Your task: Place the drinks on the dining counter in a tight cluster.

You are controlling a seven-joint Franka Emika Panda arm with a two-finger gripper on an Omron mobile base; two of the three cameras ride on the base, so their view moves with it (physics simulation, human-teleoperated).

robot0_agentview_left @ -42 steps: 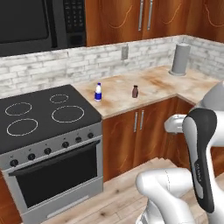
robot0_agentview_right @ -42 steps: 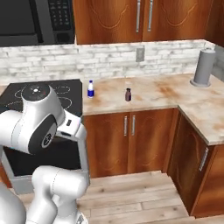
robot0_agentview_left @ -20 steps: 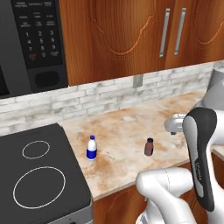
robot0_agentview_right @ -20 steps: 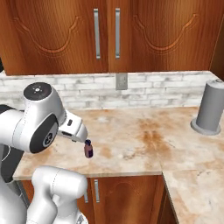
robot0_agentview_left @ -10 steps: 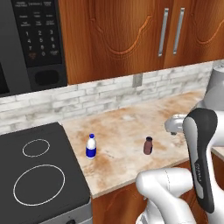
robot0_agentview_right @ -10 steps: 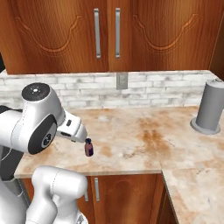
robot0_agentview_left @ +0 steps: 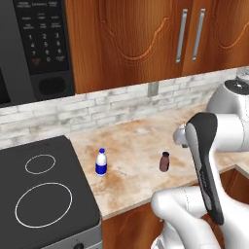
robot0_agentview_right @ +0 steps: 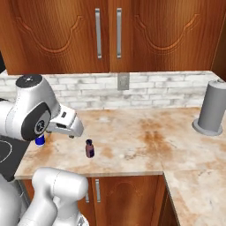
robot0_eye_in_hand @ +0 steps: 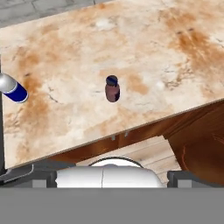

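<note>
Two of the drinks stand on the brick-backed kitchen worktop point(robot0_agentview_right: 145, 137). The clear bottle with a blue label and blue cap point(robot0_agentview_left: 100, 162) is next to the stove, and it lies at the left edge of the hand view point(robot0_eye_in_hand: 12, 89). The short dark-brown bottle point(robot0_agentview_left: 165, 161) point(robot0_agentview_right: 89, 148) point(robot0_eye_in_hand: 112, 89) stands nearer the front edge. My gripper point(robot0_agentview_right: 73, 131) hovers above and left of the brown bottle, open and holding nothing; one fingertip point(robot0_eye_in_hand: 19, 173) sits far from the other. The dining counter is out of view.
A black stove top point(robot0_agentview_left: 39, 194) sits left of the bottles, under a microwave point(robot0_agentview_left: 34, 46). A tall grey cylinder point(robot0_agentview_right: 212, 108) stands at the back right of the worktop. Wooden wall cabinets point(robot0_agentview_right: 110, 35) hang above. The worktop turns a corner at the right.
Since the earliest frames the base has driven in close to the worktop, so the bottles appear larger. Over the last second the view, the bottles and the open gripper have barely shifted.
</note>
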